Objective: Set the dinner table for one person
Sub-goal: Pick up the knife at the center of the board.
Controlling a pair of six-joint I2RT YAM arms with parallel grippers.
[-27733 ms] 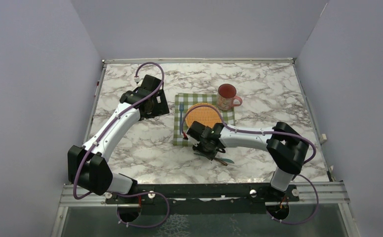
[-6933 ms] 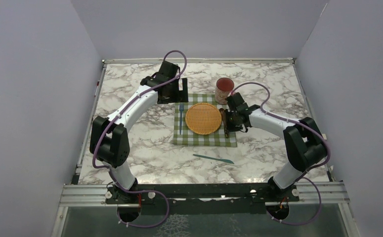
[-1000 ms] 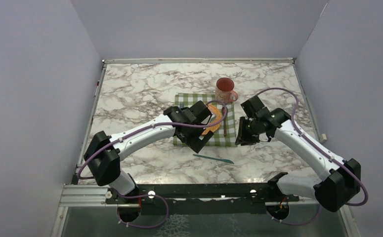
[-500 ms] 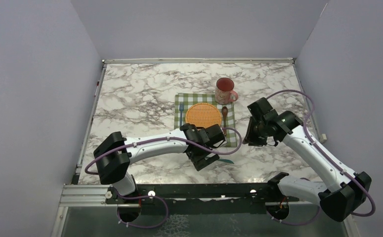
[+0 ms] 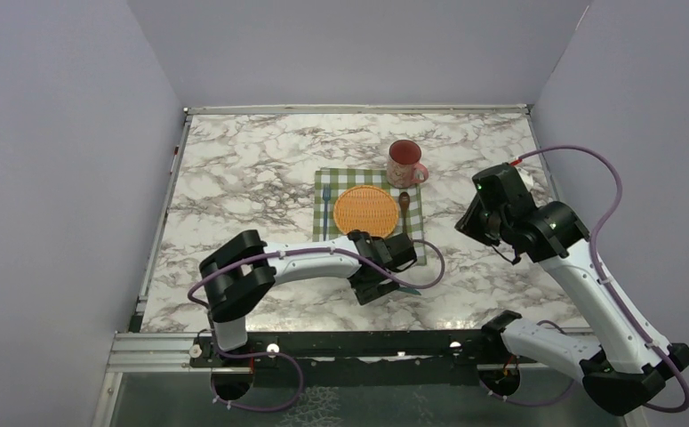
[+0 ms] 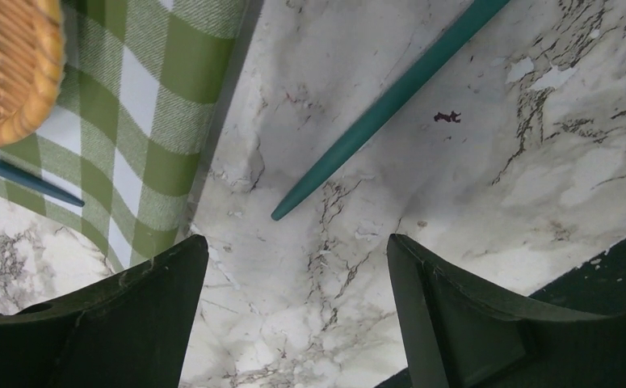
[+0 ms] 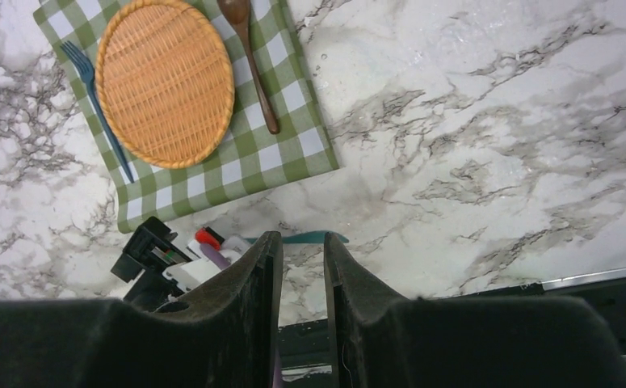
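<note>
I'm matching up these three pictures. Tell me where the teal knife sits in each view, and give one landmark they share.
Top external: teal knife lies low centre on the marble, just off the cloth's near edge, mostly hidden by the left arm.
Left wrist: knife slants from the top right down to centre.
Right wrist: knife shows as a short strip, lower centre.
Shared landmark: green-and-white checked cloth.

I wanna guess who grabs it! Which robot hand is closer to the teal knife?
Left. The left gripper hangs just above the teal knife, jaws wide. The right gripper is raised far off to its right.
</note>
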